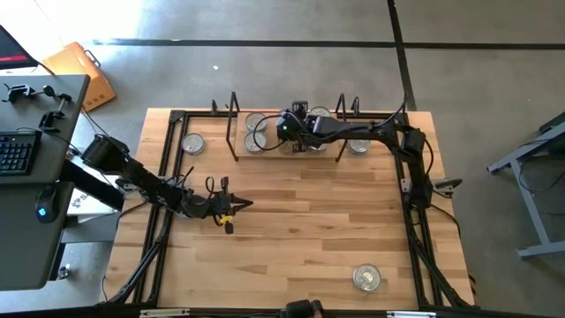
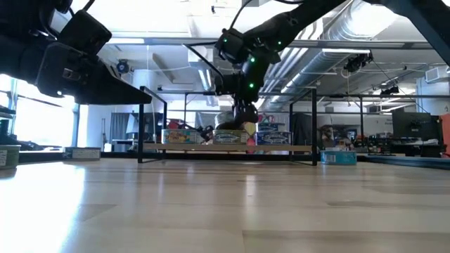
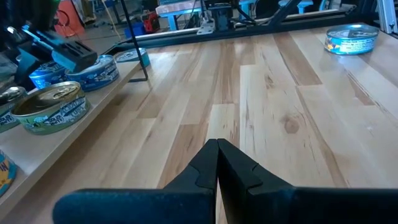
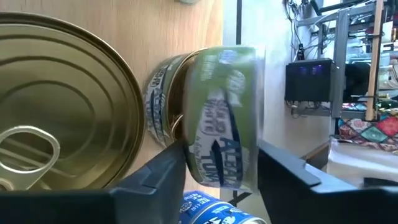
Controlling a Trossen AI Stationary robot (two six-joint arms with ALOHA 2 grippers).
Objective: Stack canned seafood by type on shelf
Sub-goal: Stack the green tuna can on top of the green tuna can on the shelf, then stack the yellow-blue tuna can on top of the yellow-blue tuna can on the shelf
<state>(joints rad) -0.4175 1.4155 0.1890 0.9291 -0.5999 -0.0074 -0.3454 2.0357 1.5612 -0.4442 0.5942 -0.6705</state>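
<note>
Robotics lab or workshop, not a home. Bare concrete floor (image 1: 265, 71) with dark tape lines around the wooden table (image 1: 300, 238). Low view shows an open industrial ceiling with exposed silver ductwork (image 2: 351, 35) and strip lights, plus benches stacked with equipment behind the table. A grey operator desk (image 1: 35, 177) sits off the table's left edge, carrying a keyboard (image 1: 13, 152). An orange case (image 1: 84, 75) lies on the floor and another metal-framed bench (image 1: 538, 168) stands off the right edge.
</note>
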